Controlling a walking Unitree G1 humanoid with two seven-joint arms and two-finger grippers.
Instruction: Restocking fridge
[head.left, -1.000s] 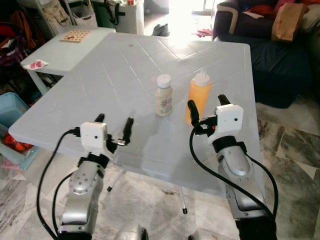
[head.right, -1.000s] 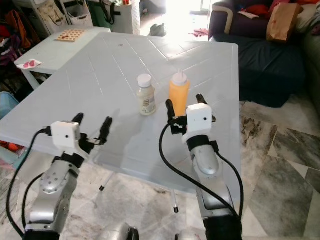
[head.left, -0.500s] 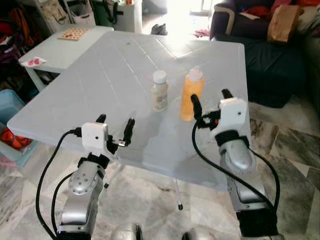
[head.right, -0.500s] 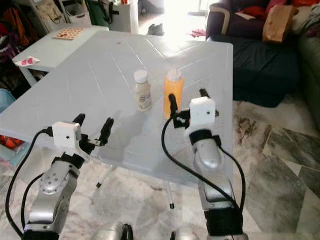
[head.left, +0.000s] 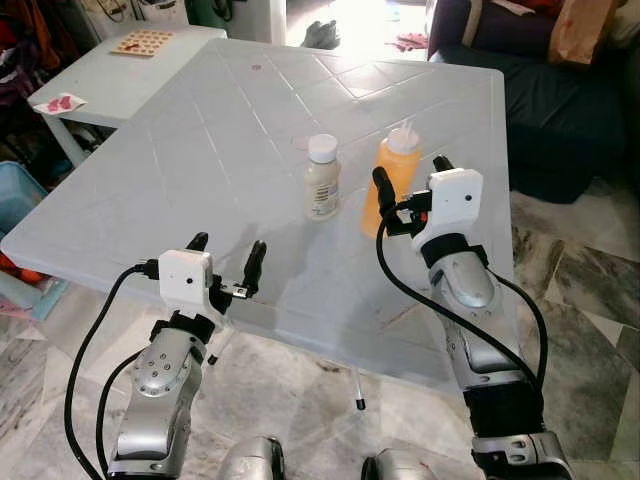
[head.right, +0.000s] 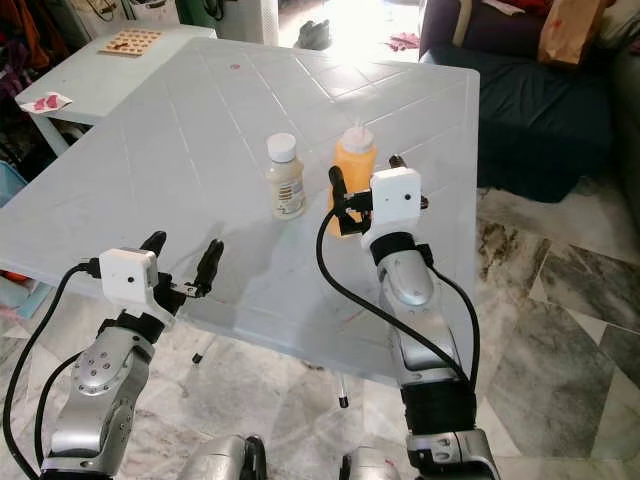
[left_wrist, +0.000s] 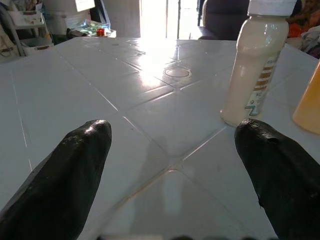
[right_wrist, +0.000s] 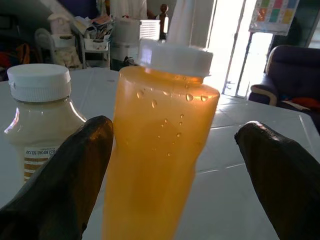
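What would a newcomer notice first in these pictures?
Probably the orange bottle standing on the white table, with the right end effector open around it. Next, the cream jar beside it, on the robot's left. The left end effector hovers open at the table's near edge.

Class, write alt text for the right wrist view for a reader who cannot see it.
An orange squeeze bottle with a white cap stands upright between the right gripper's two open black fingers. Beside it on the white table stands a cream-coloured bottle.
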